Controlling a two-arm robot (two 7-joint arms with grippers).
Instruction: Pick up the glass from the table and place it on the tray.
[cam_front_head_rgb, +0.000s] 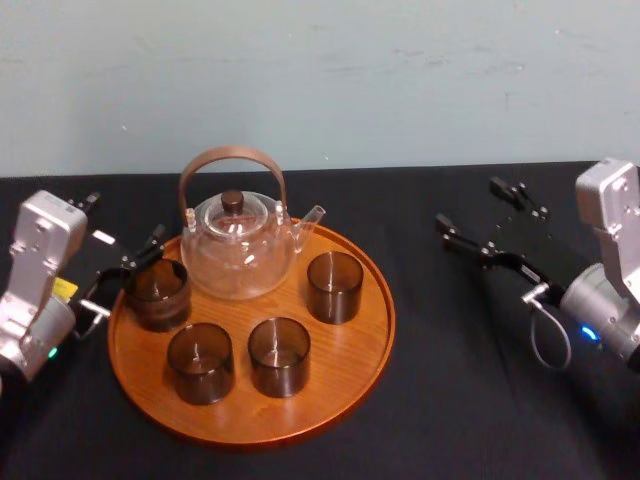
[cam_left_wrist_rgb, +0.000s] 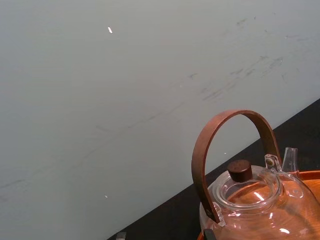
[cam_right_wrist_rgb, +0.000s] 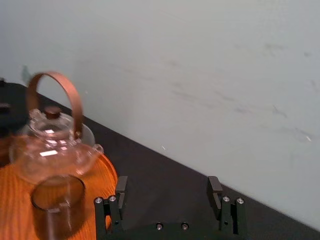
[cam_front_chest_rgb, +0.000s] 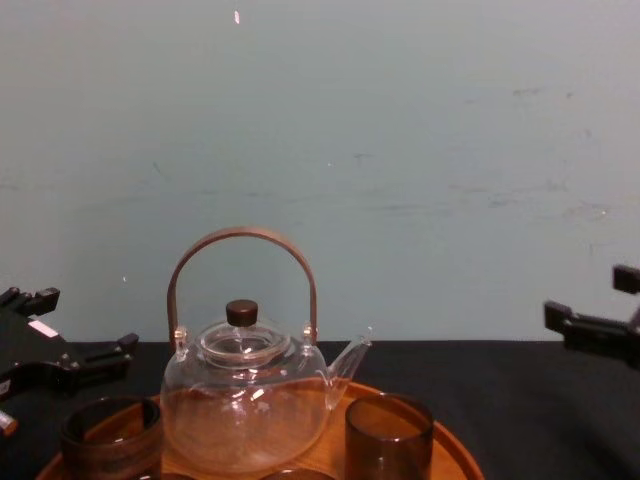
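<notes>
Here, the large round orange-brown wooden tray (cam_front_head_rgb: 350, 350) sits mid-way along the black worktop (cam_front_head_rgb: 470, 400), carrying a clear glass teapot with a curved brown handle (cam_front_head_rgb: 238, 250) and three smoky brown glasses (cam_front_head_rgb: 335, 287). A fourth smoky brown glass (cam_front_head_rgb: 157, 295) stands on the tray at its left edge, just beside the left pincer (cam_front_head_rgb: 122, 220), whose fingers are spread apart and empty. The right pincer (cam_front_head_rgb: 468, 202) moves over the worktop's right side, also spread wide.

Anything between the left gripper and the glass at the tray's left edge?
Nothing visible. The left gripper is open beside that glass, which appears to stand inside the tray rim. The right gripper is moving at the far right.
</notes>
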